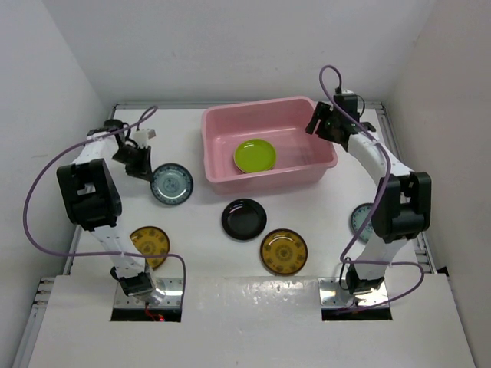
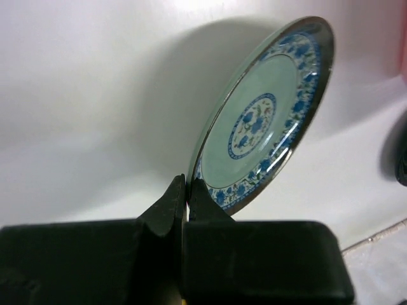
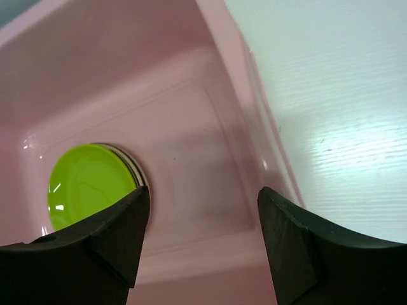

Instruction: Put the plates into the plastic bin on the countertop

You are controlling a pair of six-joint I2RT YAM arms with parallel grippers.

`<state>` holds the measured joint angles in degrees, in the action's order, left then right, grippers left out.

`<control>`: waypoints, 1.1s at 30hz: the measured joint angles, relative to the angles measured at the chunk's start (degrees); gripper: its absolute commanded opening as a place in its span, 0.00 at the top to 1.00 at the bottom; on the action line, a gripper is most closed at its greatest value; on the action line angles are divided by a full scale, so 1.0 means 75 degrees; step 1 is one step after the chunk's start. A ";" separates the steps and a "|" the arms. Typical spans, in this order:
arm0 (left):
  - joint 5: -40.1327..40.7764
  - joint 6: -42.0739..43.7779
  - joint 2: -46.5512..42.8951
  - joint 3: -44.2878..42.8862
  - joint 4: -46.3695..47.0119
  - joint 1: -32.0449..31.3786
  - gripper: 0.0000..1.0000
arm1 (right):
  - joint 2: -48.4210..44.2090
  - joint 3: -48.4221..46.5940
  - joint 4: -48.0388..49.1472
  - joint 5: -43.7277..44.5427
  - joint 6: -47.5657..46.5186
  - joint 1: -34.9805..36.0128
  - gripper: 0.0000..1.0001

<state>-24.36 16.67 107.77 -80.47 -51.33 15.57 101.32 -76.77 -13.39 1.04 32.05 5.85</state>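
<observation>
The pink plastic bin (image 1: 270, 177) stands at the back middle of the white countertop (image 1: 322, 207). A lime green plate (image 1: 255, 156) lies in it. My left gripper (image 1: 144, 170) is shut on the left rim of a teal-blue patterned plate (image 1: 172, 183), left of the bin. In the left wrist view the fingers (image 2: 186, 184) pinch that plate (image 2: 267, 114) at its edge. My right gripper (image 1: 321, 123) is open and empty above the bin's right end. In the right wrist view it (image 3: 203, 210) hangs over the bin's wall (image 3: 127, 57) and the lime plate (image 3: 89, 184), which rests on another plate's rim.
A black plate (image 1: 244, 218) and an amber plate (image 1: 284, 251) lie in front of the bin. Another amber plate (image 1: 149, 241) lies by the left arm. A second teal plate (image 1: 360, 221) is partly hidden behind the right arm. White walls enclose the counter.
</observation>
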 measured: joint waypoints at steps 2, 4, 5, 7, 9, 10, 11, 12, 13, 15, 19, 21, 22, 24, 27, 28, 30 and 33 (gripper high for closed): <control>-0.0003 0.0029 0.0032 -0.0388 -0.0061 0.0000 1.00 | -0.0105 -0.0146 -0.0128 0.0163 -0.0216 -0.0044 0.31; -0.0026 0.0029 0.0079 -0.0973 -0.0131 0.0000 1.00 | -0.0204 -0.0239 -0.0271 0.0417 -0.0431 -0.0099 0.31; -0.0038 0.0029 0.0108 -0.1323 -0.0184 0.0000 1.00 | -0.0213 -0.0265 -0.0323 0.0530 -0.0525 -0.0125 0.31; -0.0114 0.0029 0.0160 -0.2060 -0.0216 0.0000 1.00 | -0.0175 -0.0300 -0.0478 0.0711 -0.0705 -0.0195 0.33; -0.0233 0.0023 0.0160 -0.2600 -0.0248 0.0000 1.00 | -0.0015 -0.0373 -0.0714 0.0796 -0.0857 -0.0271 0.39; -0.0297 0.0009 0.0160 -0.3069 -0.0262 0.0000 1.00 | 0.0108 -0.0423 -0.0793 0.0796 -0.0909 -0.0289 0.43; -0.0373 -0.0020 0.0160 -0.3381 -0.0277 0.0000 1.00 | 0.0265 -0.0458 -0.0845 0.0772 -0.0962 -0.0315 0.50; -0.0443 -0.0067 0.0160 -0.3692 -0.0294 0.0000 1.00 | 0.0405 -0.0463 -0.0874 0.0746 -0.1026 -0.0326 0.54; -0.0487 -0.0114 0.0160 -0.3946 -0.0300 -0.0012 1.00 | 0.0551 -0.0463 -0.0918 0.0711 -0.1058 -0.0353 0.58; -0.0586 -0.0251 0.0160 -0.4514 -0.0341 -0.0038 1.00 | 0.0781 -0.0423 -0.0953 0.0574 -0.1087 -0.0356 0.71; -0.0726 -0.0533 0.0221 -0.5523 -0.0315 -0.0326 1.00 | 0.0600 -0.0102 -0.0746 0.0291 -0.1370 -0.0248 0.80; -0.0796 -0.0726 0.0221 -0.5744 -0.0204 -0.0679 1.00 | 0.0522 0.0032 -0.0635 0.0289 -0.1361 -0.0146 0.85; -0.0842 -0.0831 0.0221 -0.5764 -0.0105 -0.0901 1.00 | 0.0498 0.0061 -0.0621 0.0291 -0.1361 -0.0096 0.85; -0.0944 -0.1023 0.0256 -0.5729 0.0067 -0.1416 1.00 | 0.0490 0.0082 -0.0592 0.0291 -0.1364 -0.0020 0.84; -0.1157 -0.1387 0.0539 -0.5642 0.0391 -0.2203 1.00 | 0.0455 0.0187 -0.0423 0.0297 -0.1422 0.0079 0.83; -0.1250 -0.1530 0.0697 -0.5616 0.0510 -0.2425 1.00 | 0.0446 0.0204 -0.0393 0.0300 -0.1440 0.0093 0.83; -0.1425 -0.1769 0.1075 -0.5587 0.0691 -0.2789 1.00 | 0.0446 0.0210 -0.0367 0.0286 -0.1489 0.0128 0.79; -0.1658 -0.2154 0.1781 -0.5578 0.1011 -0.3168 1.00 | 0.0446 0.0210 -0.0353 0.0251 -0.1545 0.0140 0.70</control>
<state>-36.80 0.51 121.12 -122.30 -43.75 -8.19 104.66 -75.20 -16.03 2.92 20.47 6.90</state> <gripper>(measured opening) 0.003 0.249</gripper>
